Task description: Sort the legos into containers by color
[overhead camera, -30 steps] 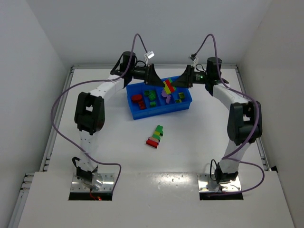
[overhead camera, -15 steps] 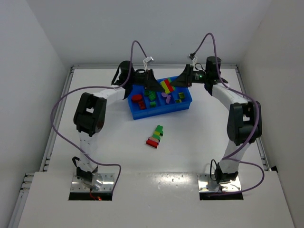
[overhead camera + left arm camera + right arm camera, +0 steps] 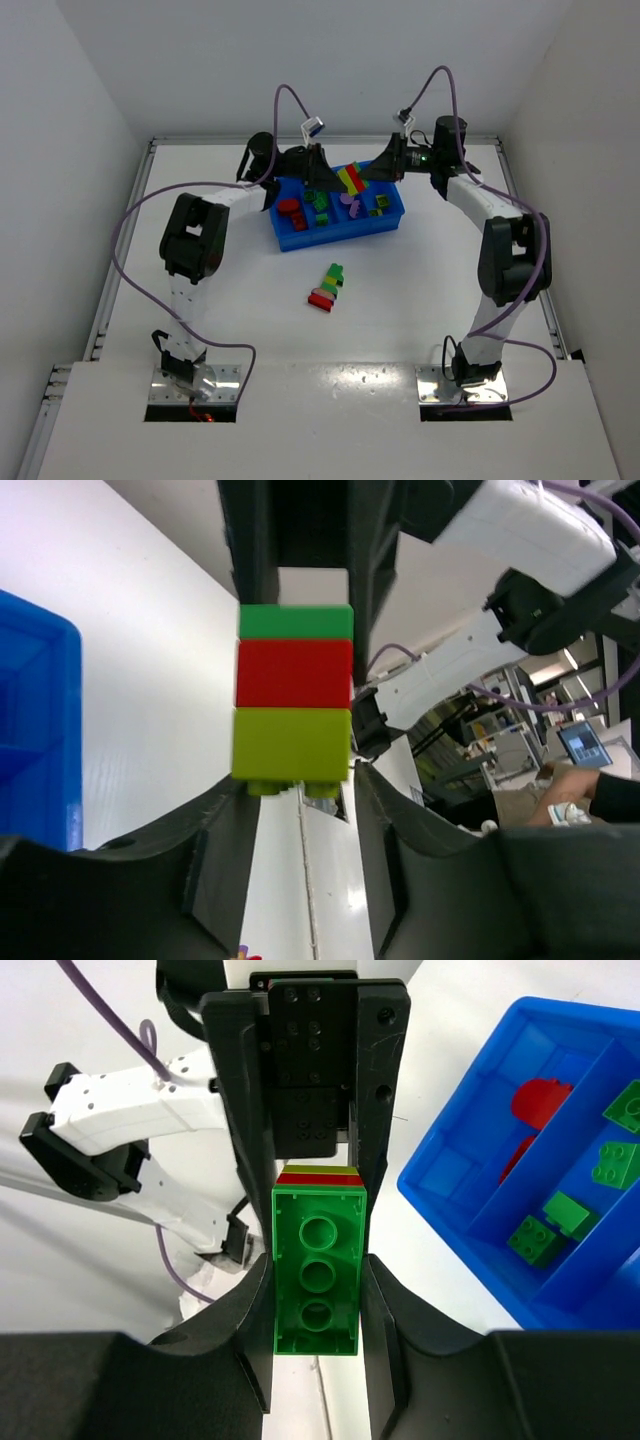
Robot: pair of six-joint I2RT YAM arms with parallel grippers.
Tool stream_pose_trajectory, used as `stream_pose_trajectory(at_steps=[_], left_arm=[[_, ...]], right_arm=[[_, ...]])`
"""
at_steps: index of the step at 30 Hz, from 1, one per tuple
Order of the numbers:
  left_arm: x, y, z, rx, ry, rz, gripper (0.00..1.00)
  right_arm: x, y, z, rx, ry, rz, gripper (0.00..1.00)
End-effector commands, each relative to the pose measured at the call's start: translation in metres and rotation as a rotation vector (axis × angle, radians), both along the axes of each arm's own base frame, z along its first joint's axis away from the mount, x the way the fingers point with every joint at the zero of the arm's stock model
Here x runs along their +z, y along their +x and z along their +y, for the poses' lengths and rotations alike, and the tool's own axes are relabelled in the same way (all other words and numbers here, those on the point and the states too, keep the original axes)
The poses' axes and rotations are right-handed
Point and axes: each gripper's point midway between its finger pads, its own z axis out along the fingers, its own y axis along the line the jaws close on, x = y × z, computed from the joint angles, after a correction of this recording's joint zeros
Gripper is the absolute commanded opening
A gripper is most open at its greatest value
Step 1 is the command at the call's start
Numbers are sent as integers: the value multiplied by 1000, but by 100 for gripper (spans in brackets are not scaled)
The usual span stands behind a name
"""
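- Left gripper (image 3: 298, 785): your matte black fingers flank the stack's yellow-green end; can't tell if they grip.
- Stack (image 3: 293, 700): glossy green, red and yellow-green bricks, aloft by the blue plastic tray (image 3: 300, 243).
- Right gripper (image 3: 316, 1260): you have it clamped on the green end.

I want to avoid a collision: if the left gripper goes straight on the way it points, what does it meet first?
The brick stack in the right gripper: its yellow end sits at the fingertips of the left gripper. Whether they touch is unclear.
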Motion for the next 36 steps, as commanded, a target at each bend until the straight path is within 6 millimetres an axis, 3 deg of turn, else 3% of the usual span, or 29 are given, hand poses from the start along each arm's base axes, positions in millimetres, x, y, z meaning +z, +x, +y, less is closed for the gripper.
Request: stream_pose_trajectory(at_steps=[1, 2, 5, 12, 13, 16, 23, 28, 36], left_arm=[[35, 6, -9, 37, -29, -155, 47], [19, 13, -10, 60, 32, -137, 45], [5, 29, -11, 117, 137, -197, 37], [9, 25, -11, 111, 111, -181, 16], [9, 25, -11, 111, 111, -181, 8], [7, 20, -9, 110, 116, -170, 0], [-9, 9, -2, 120, 155, -161, 0], [-36, 12, 6, 182, 276, -172, 0], [-46, 8, 11, 223, 346, -188, 0]], right_arm=[[12, -3, 11, 21, 2, -76, 0], [12, -3, 11, 21, 2, -76, 0], [17, -6, 11, 30, 6, -87, 0], [14, -12, 14, 39, 4, -74, 0], [14, -12, 14, 39, 4, -74, 0], [14, -3, 7, 12, 2, -78, 0], [29, 22, -12, -57, 0, -130, 0], [39, 42, -38, -137, -3, -158, 0], [49, 64, -86, -257, -15, -187, 0]])
